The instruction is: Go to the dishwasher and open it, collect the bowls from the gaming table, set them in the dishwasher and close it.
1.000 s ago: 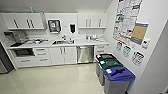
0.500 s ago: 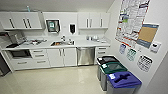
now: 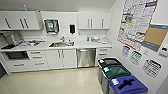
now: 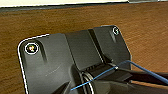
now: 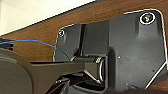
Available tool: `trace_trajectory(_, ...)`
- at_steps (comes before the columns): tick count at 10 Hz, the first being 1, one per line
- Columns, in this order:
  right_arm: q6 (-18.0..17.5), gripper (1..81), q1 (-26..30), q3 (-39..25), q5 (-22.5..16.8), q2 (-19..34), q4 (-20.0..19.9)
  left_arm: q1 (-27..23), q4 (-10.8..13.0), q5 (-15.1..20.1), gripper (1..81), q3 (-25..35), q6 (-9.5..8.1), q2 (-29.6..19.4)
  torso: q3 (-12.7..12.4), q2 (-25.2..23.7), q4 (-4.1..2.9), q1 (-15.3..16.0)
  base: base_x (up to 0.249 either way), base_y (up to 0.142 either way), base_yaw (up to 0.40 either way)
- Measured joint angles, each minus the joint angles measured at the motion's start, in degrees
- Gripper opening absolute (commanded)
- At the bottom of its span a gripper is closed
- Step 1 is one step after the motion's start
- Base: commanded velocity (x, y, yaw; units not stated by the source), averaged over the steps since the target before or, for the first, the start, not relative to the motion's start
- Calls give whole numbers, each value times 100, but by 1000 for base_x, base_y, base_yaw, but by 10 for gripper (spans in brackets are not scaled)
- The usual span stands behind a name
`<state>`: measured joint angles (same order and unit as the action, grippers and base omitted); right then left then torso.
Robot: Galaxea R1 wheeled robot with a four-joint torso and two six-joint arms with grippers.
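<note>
- My left wrist plate [image 4: 62, 62] is dark, matte, with rounded corners and pale edges.
- Round bright-ringed fittings [image 4: 31, 48] sit at its corners.
- A thin blue cable [image 4: 140, 68] crosses it.
- My right wrist plate [image 5: 130, 50] looks alike, with a blue cable [image 5: 30, 42] too.

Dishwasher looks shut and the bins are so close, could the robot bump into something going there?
Maybe. The dishwasher sits closed under the counter, and the black bin, green bin and blue bin stand in a row along the wall nearby, so the base could clip one. When the door drops open it may also come close to the black bin.
</note>
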<state>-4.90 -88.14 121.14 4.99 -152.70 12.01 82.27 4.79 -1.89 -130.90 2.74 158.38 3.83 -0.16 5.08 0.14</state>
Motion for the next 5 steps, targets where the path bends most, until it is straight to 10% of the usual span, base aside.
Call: trace_trajectory(5, 16, 811, 2, 0, 0, 0, 0, 11, 0, -1, 811, 2, 0, 0, 0, 0, 0, -2, 169, 0, 0)
